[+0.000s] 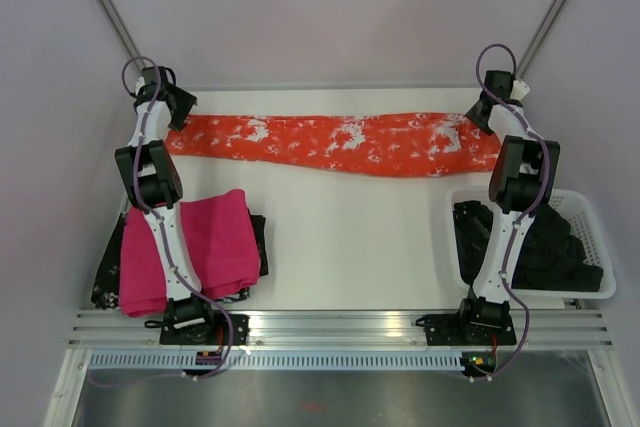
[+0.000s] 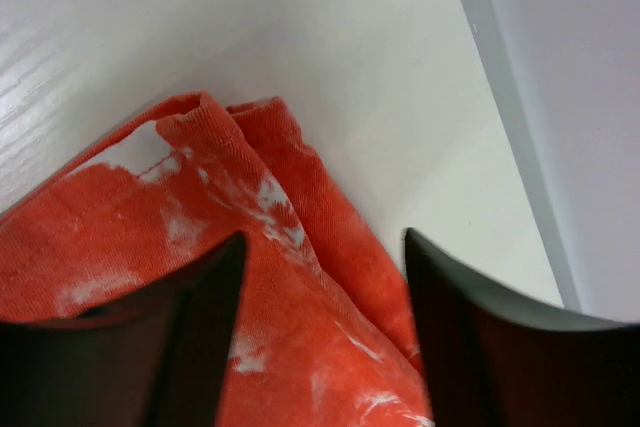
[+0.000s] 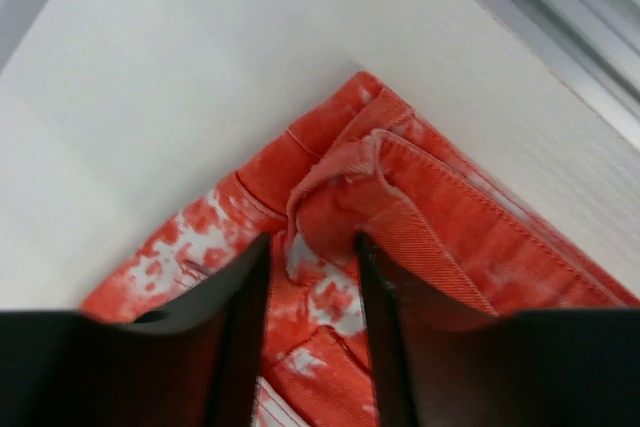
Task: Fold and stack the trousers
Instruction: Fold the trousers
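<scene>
The orange-red trousers [image 1: 330, 142] with white blotches lie stretched out flat across the far part of the table. My left gripper [image 1: 178, 107] is at their left end. In the left wrist view it [image 2: 325, 247] is open, its jaws wide apart astride the leg hems [image 2: 250, 177]. My right gripper [image 1: 482, 112] is at the right end. In the right wrist view it [image 3: 312, 242] is partly open around a puckered fold of the waistband [image 3: 350, 182], which bunches up between the fingers.
A folded magenta-pink cloth [image 1: 205, 247] lies on a dark garment at the near left, beside my left arm. A white basket [image 1: 590, 222] with dark garments stands at the near right. The table's back edge runs just behind the trousers.
</scene>
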`<action>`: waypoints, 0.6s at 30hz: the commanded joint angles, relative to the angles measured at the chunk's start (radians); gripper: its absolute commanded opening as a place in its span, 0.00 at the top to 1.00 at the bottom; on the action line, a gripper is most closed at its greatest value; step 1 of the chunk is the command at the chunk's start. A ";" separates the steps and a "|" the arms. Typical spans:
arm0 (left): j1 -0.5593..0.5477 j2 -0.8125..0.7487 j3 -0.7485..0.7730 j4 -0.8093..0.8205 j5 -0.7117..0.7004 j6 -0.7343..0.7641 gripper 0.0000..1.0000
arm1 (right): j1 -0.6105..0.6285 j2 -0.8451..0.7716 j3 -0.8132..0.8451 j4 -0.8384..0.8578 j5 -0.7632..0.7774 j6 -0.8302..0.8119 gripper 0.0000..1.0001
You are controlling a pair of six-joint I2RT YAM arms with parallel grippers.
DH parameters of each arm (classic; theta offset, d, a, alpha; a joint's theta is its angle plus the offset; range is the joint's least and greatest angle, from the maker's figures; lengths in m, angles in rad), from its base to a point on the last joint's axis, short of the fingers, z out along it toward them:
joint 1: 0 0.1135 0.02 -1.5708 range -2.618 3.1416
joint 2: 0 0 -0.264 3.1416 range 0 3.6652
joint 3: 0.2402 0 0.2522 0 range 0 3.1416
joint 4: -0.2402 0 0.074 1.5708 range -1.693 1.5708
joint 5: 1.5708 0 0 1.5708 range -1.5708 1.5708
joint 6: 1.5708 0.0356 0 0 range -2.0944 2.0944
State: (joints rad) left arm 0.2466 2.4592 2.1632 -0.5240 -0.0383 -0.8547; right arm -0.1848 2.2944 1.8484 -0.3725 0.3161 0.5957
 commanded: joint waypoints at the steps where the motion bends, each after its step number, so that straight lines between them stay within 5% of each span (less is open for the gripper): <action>1: 0.010 0.018 0.122 0.072 0.034 0.058 0.24 | -0.012 0.019 0.092 0.064 -0.106 -0.051 0.45; 3: 0.010 0.004 0.147 0.012 0.029 0.101 0.11 | -0.008 0.007 0.106 0.047 -0.225 -0.114 0.29; 9: 0.039 -0.183 0.000 -0.094 -0.074 0.360 0.00 | 0.033 -0.157 -0.003 0.017 -0.227 -0.255 0.12; 18: 0.140 -0.143 -0.115 -0.127 0.191 0.724 0.02 | 0.034 -0.280 -0.195 0.020 -0.256 -0.263 0.10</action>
State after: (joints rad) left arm 0.3672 2.2795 2.0686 -0.6250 0.0357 -0.3283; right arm -0.1425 2.0518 1.7012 -0.3714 0.0849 0.3538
